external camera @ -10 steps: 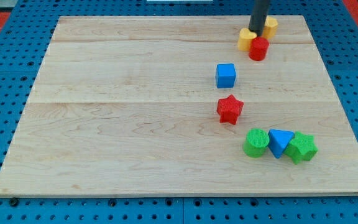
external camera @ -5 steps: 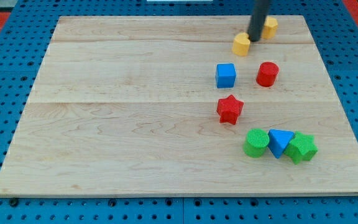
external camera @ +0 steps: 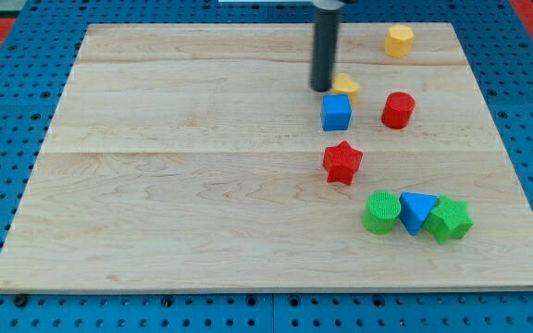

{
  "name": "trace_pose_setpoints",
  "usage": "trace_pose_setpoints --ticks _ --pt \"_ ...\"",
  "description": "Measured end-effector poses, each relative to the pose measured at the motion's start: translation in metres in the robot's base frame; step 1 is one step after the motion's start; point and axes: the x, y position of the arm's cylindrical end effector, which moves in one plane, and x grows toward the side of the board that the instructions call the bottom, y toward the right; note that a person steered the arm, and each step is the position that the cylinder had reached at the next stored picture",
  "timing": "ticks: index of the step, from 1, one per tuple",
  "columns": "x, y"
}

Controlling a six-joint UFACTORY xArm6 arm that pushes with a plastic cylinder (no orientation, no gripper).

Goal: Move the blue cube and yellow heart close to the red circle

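Note:
The blue cube (external camera: 337,112) sits right of the board's middle. The yellow heart (external camera: 346,86) lies just above it, touching or nearly touching its top edge. The red circle (external camera: 398,109) stands to the cube's right, with a gap of about one block width between them. My tip (external camera: 321,88) rests on the board just left of the yellow heart and above the blue cube's left corner, next to both.
A yellow hexagon block (external camera: 399,41) sits near the board's top right. A red star (external camera: 342,163) lies below the blue cube. A green cylinder (external camera: 380,213), a blue triangle (external camera: 416,212) and a green block (external camera: 450,220) form a row at the lower right.
The rod moved left and down from near the yellow hexagon. The yellow heart went down-left to sit above the blue cube. The red circle moved down-right earlier and now rests still.

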Motion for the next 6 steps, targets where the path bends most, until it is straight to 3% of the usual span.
trace_pose_setpoints --ticks 1,2,3,4,5,6 --pt "0.003 -0.007" --pt "0.029 -0.089" --pt "0.064 -0.1" --pt "0.066 -0.024" --pt "0.066 -0.001" --pt "0.085 -0.089"
